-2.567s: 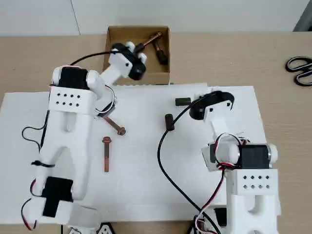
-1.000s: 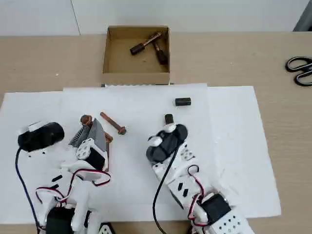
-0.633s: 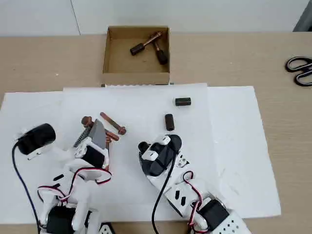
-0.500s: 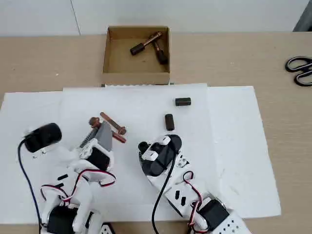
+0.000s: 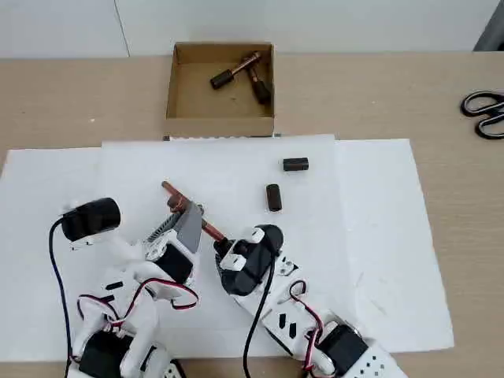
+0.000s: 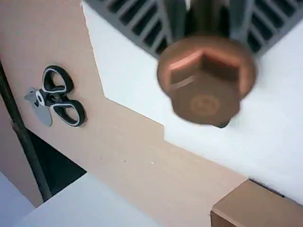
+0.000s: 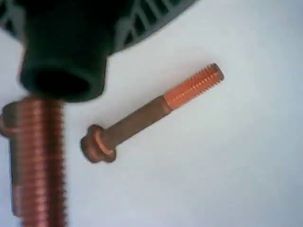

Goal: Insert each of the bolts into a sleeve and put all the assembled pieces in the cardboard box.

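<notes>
1. The tip could miss the hole. The threaded end of the long copper-coloured metal bolt (image 5: 211, 230) sits just beside the open mouth of the short black round sleeve (image 7: 59, 61), a bit off to one side. If I push like this, I think the tip hits the rim and the sleeve twists or pops out.
2. The bolt could tilt too, because I pinch it only near its six-sided head (image 6: 206, 80).
3. My left jaws are closed on that bolt. My right jaws are closed on the black sleeve. The bolt is not inside yet.
4. A second copper bolt (image 7: 147, 113) lies loose on the white paper sheet (image 5: 378, 236), just under them. I could bump it.
5. A spare black sleeve (image 5: 273, 197) lies near, and another one (image 5: 295, 164) a little farther. The brown cardboard box (image 5: 169, 87) is well apart on the tabletop, with two finished pieces (image 5: 236, 72) inside.
</notes>
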Tool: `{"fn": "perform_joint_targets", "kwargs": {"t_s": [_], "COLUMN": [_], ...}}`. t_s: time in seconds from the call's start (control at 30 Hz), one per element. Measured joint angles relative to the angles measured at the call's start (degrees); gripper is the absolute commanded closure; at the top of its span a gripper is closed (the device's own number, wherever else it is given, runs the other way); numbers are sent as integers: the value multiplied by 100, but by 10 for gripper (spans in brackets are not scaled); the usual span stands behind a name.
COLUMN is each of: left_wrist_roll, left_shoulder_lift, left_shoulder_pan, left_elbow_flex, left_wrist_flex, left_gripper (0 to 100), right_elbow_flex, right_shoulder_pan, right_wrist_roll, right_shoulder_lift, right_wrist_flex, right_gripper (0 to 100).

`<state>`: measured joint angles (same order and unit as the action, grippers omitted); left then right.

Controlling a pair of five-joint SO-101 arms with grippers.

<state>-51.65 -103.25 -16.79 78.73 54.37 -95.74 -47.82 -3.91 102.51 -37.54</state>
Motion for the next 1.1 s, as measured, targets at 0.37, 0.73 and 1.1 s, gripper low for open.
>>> {"fn": "perform_joint_targets", "kwargs": {"t_s": [0.37, 0.73, 1.1], "left_wrist_roll": [554, 651, 818], "left_shoulder_lift": [0, -18, -26], "left_shoulder_pan": [-237, -440, -440], "left_elbow_flex": [53, 35, 35], "left_wrist_flex": [0, 0, 53], "left_gripper": [993, 993, 993], "right_elbow_flex": [0, 0, 0], "right_shoulder_pan": [0, 0, 0], "right_wrist_roll": [-316, -316, -316], "right_shoulder_lift": [-9, -9, -18], "right_wrist_flex": [0, 0, 0], "right_gripper": [996, 996, 996]}}
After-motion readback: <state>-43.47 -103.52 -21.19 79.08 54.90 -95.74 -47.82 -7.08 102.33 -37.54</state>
